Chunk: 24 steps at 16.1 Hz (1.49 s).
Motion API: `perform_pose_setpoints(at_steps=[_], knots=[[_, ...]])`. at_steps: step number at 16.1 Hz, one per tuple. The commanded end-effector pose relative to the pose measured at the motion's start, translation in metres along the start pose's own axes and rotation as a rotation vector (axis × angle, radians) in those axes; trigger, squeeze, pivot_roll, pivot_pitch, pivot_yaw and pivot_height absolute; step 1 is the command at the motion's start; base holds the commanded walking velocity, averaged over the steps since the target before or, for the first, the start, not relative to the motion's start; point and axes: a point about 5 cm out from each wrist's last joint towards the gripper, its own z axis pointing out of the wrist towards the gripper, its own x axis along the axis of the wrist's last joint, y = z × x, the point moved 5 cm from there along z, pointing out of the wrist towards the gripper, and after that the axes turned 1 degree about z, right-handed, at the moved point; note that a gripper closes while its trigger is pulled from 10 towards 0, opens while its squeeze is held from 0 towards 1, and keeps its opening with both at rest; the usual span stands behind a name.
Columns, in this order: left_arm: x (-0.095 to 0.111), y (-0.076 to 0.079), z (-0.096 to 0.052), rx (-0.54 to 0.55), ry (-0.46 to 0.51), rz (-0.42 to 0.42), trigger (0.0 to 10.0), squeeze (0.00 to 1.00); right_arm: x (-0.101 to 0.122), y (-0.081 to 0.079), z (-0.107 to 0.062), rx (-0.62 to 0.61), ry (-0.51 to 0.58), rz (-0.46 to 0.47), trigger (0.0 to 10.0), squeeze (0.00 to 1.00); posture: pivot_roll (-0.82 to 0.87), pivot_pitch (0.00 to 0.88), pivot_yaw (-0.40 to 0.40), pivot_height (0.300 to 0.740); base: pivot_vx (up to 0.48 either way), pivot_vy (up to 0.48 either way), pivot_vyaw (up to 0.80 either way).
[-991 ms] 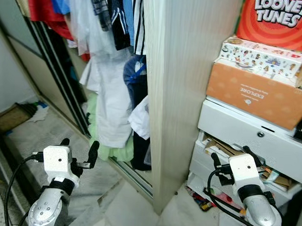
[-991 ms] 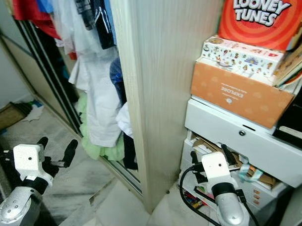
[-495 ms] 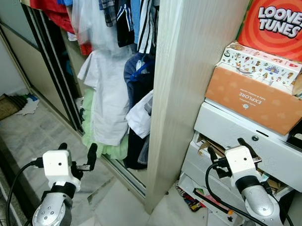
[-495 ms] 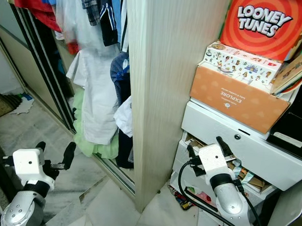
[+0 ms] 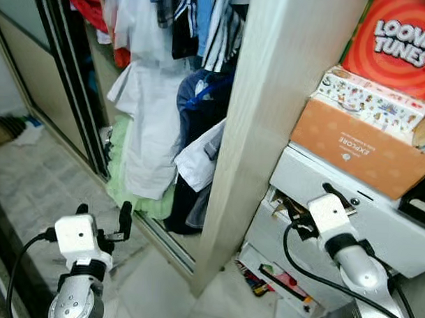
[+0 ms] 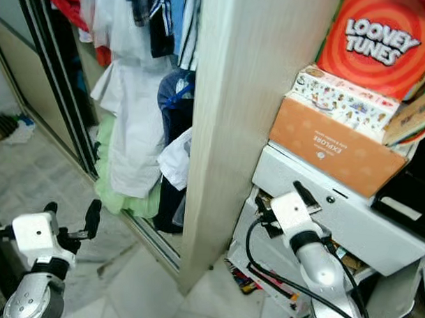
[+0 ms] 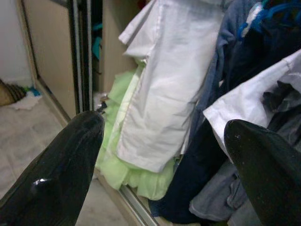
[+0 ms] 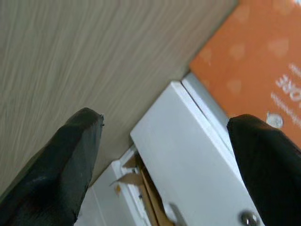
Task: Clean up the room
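Left gripper wide open, empty, floor free beneath; wardrobe clothes ahead. Right gripper spread, empty, near drawer edge.

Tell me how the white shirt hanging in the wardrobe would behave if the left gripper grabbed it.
The white shirt hangs in soft folds, so it is probably floppy and light. It would likely bunch between the fingers of the left gripper rather than hold shape. It seems to hang from above, so pulling may tug the clothes beside it.
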Motion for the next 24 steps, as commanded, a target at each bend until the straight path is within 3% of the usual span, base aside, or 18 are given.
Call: perform_pose_setpoints(at_steps=[1, 7, 9, 18, 24], knots=[[0.004, 0.0, 0.0, 0.011, 0.019, 0.005, 10.0, 0.0, 0.0, -0.002, 0.002, 0.021, 0.002, -0.006, 10.0, 0.0, -0.09, 0.0, -0.112, 0.74, 0.0, 0.0, 0.0], [0.009, 0.012, 0.015, -0.08, 0.039, 0.047, 10.0, 0.0, -0.003, 0.002, 0.007, -0.023, -0.008, -0.003, 10.0, 0.0, -0.12, 0.0, -0.088, 0.74, 0.0, 0.0, 0.0], [0.015, 0.005, 0.019, -0.074, 0.048, 0.06, 10.0, 0.0, -0.003, 0.0, 0.01, -0.022, -0.002, 0.0, 10.0, 0.0, -0.1, 0.0, -0.064, 0.74, 0.0, 0.0, 0.0], [0.013, 0.001, 0.015, -0.05, 0.033, 0.055, 10.0, 0.0, -0.005, -0.004, 0.023, -0.075, 0.005, 0.055, 10.0, 0.0, -0.08, 0.0, -0.026, 0.74, 0.0, 0.0, 0.0], [0.014, 0.002, 0.019, -0.064, 0.031, 0.057, 10.0, 0.0, -0.007, -0.003, 0.021, -0.095, 0.009, 0.059, 10.0, 0.0, -0.1, 0.0, -0.013, 0.74, 0.0, 0.0, 0.0]])
